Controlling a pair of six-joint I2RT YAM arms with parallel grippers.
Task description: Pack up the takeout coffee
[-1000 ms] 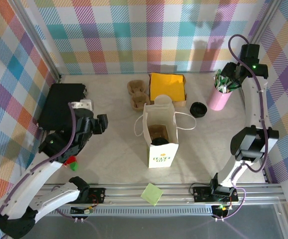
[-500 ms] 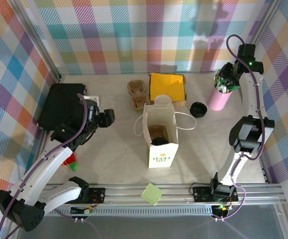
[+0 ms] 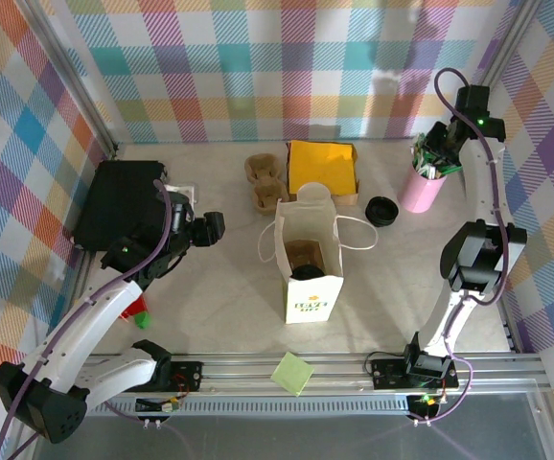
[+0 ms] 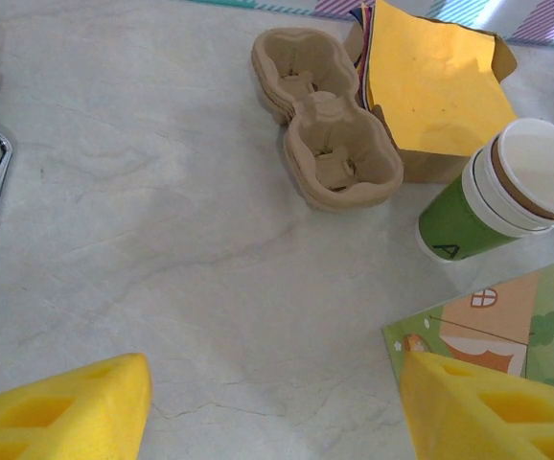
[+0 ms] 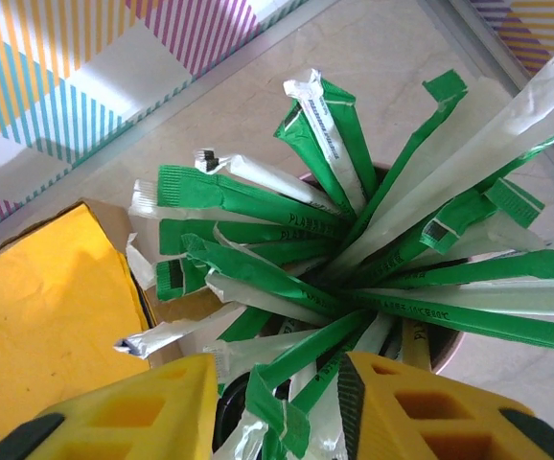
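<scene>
A white paper bag (image 3: 312, 297) stands open mid-table, a cardboard cup carrier (image 3: 265, 182) and yellow napkins (image 3: 322, 165) behind it. A black lid (image 3: 381, 210) lies beside a pink cup (image 3: 421, 195) (crammed with green-and-white sticks (image 5: 287, 240)).

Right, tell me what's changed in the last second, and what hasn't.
The left gripper, open and empty, swung outward and to the right, toward the paper bag. The right arm's elbow drew in while the right gripper stayed over the pink cup. Its jaws now flank the green-white sticks, grip unconfirmed. The takeout coffee, paper bag and pink cup have not moved.
</scene>
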